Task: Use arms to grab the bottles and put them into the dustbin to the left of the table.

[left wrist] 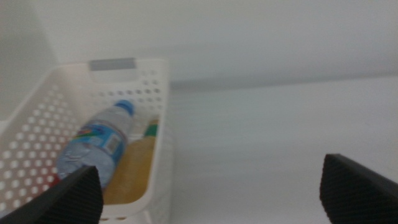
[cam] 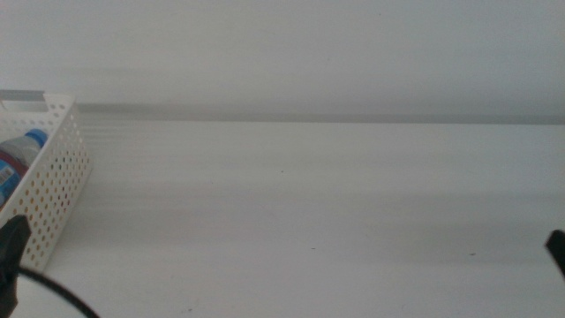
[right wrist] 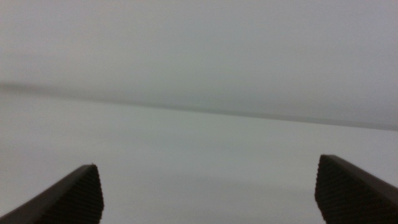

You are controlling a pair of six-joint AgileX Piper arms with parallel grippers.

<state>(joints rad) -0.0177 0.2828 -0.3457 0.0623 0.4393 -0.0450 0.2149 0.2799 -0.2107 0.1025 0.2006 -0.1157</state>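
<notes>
The white perforated dustbin (cam: 55, 181) stands at the table's (cam: 309, 203) left end. Inside it lies a clear water bottle with a blue cap (left wrist: 99, 142), also seen in the middle view (cam: 24, 148). Beside that bottle rests the orange-drink bottle (left wrist: 138, 167), its green cap toward the far wall. A sliver of red (left wrist: 53, 181) shows under the water bottle; I cannot tell what it is. My left gripper (left wrist: 210, 165) is open and holds nothing, raised at the front left beside the dustbin (left wrist: 158, 93). My right gripper (right wrist: 206, 163) is open and holds nothing, at the right edge (cam: 556, 249).
A black cable (cam: 62, 296) curves across the front left corner below the left gripper (cam: 12, 237). The white tabletop stretches from the dustbin to the right edge. A plain pale wall rises behind the table.
</notes>
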